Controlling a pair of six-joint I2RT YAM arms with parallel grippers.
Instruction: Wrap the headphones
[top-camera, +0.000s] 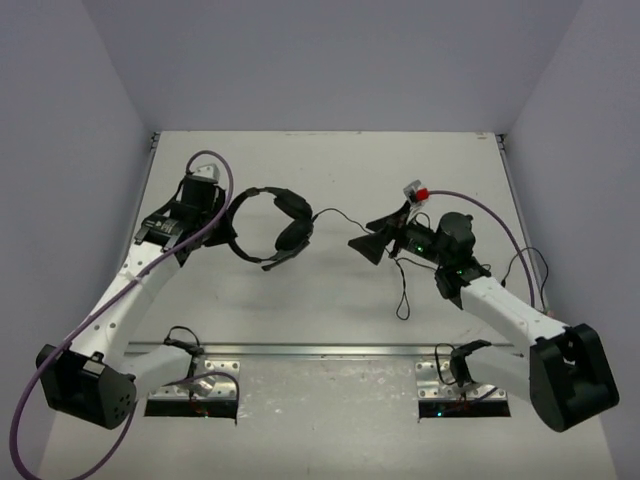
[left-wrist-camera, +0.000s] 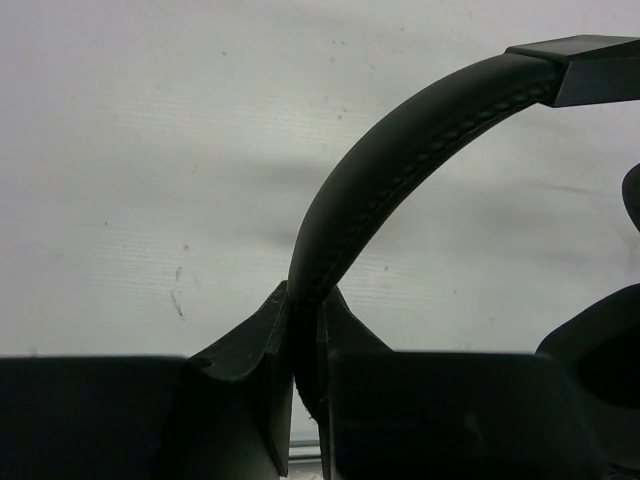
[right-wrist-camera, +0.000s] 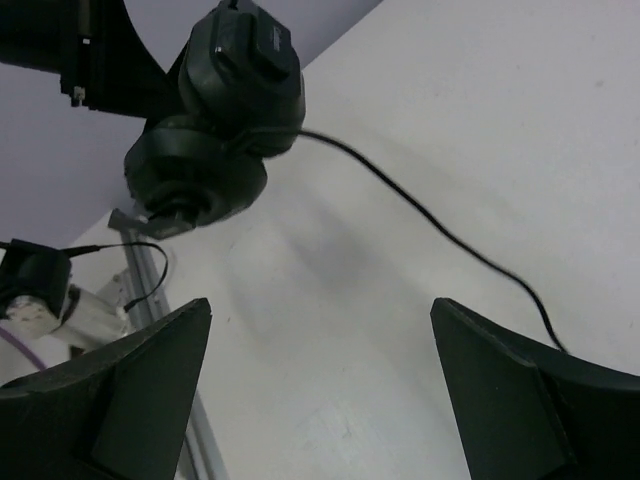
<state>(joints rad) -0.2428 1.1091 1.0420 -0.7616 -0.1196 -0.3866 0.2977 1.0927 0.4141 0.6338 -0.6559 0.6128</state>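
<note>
The black headphones (top-camera: 272, 226) are held over the left middle of the table, with both ear cups (top-camera: 293, 220) to the right. My left gripper (top-camera: 222, 226) is shut on the curved headband (left-wrist-camera: 400, 150), which is pinched between its fingers (left-wrist-camera: 250, 350). The thin black cable (top-camera: 335, 215) runs right from the cups, passes by my right gripper (top-camera: 368, 238) and ends near the front (top-camera: 402, 314). My right gripper (right-wrist-camera: 320, 380) is open and empty well above the table. Its wrist view shows the ear cups (right-wrist-camera: 215, 120) ahead and the cable (right-wrist-camera: 430, 220) crossing between the fingers further off.
A metal rail (top-camera: 330, 349) runs along the table's near edge. Thick purple robot cables (top-camera: 215, 160) loop over each arm. Thin black wires (top-camera: 530, 270) hang by the right arm. White walls close the left, back and right sides.
</note>
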